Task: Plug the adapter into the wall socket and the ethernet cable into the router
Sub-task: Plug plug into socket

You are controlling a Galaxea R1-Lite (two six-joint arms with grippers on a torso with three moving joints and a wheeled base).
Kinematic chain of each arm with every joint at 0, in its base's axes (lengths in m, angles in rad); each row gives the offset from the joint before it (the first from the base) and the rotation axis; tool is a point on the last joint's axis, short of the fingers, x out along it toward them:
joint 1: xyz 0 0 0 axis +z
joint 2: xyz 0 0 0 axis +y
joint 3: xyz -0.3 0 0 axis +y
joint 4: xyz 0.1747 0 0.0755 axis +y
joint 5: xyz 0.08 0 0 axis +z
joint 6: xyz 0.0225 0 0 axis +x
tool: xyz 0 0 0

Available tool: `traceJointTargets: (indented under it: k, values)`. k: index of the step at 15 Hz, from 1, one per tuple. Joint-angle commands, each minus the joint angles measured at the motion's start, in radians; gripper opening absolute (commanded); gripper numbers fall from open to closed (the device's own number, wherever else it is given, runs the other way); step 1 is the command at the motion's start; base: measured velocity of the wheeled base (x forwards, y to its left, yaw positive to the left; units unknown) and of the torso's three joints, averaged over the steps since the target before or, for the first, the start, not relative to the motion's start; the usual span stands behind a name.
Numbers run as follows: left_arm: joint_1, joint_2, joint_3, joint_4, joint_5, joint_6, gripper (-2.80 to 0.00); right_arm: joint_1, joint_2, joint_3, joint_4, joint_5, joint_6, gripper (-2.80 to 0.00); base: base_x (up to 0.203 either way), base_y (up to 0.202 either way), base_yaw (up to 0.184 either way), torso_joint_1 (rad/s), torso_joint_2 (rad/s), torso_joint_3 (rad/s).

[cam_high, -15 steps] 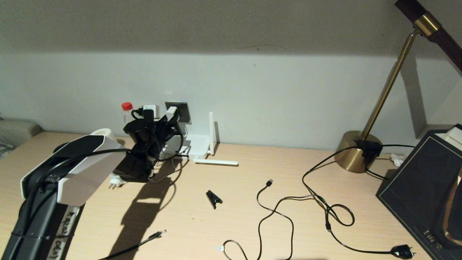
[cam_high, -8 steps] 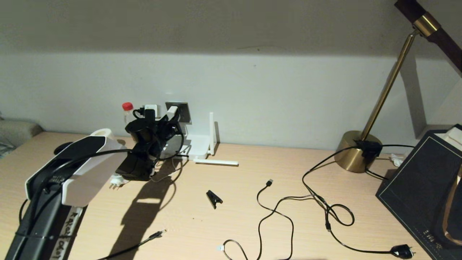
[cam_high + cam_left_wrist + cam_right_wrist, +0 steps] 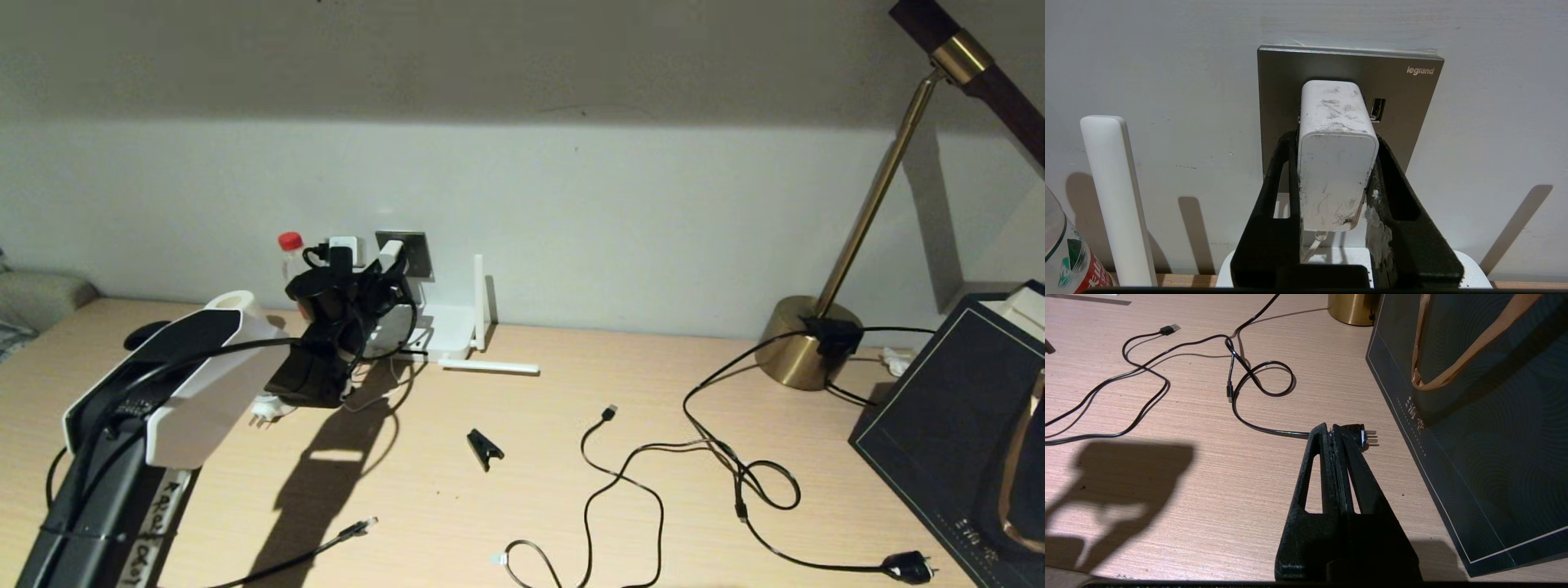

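On a pale wood-grain worktop [image 3: 506,498] against a white wall, my left pincer [image 3: 1336,163] grips the white cube adapter [image 3: 1336,163] at the grey metallic wall socket [image 3: 1404,102] marked "legrand"; my right pincer [image 3: 1333,433] rests closed.

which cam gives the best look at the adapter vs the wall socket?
Left wrist view: the adapter fills the centre, clamped in the left tool against the wall socket. Head view shows only a small white corner past the arm. Right wrist view doesn't show it.
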Motion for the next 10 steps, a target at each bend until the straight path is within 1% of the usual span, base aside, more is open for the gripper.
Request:
traceJointTargets:
  k: [1, 7, 8, 9, 10]
  values:
    - [0.000, 0.003, 0.001, -0.006, 0.000, -0.001, -2.80, 0.000, 0.001, 0.000, 0.001, 0.000, -0.001, -2.80, 0.000, 0.000, 0.000, 0.000, 0.00, 0.000]
    - [0.000, 0.008, -0.006, -0.015, 0.004, -0.001, -2.80, 0.001, 0.001, 0.000, 0.001, 0.000, -0.001, -2.80, 0.000, 0.000, 0.000, 0.000, 0.00, 0.000]
    - [0.000, 0.008, -0.006, -0.016, 0.003, -0.001, -2.29, 0.001, 0.001, 0.000, 0.001, 0.000, -0.001, -2.80, 0.000, 0.000, 0.000, 0.000, 0.00, 0.000]
    - [0.000, 0.008, -0.006, -0.021, 0.003, -0.002, 0.00, 0.001, 0.001, 0.000, 0.001, 0.000, -0.001, -2.80, 0.000, 0.000, 0.000, 0.000, 0.00, 0.000]
    - [0.000, 0.008, -0.006, -0.028, 0.003, -0.002, 0.00, 0.000, 0.001, 0.000, 0.001, 0.000, -0.001, -2.80, 0.000, 0.000, 0.000, 0.000, 0.00, 0.000]
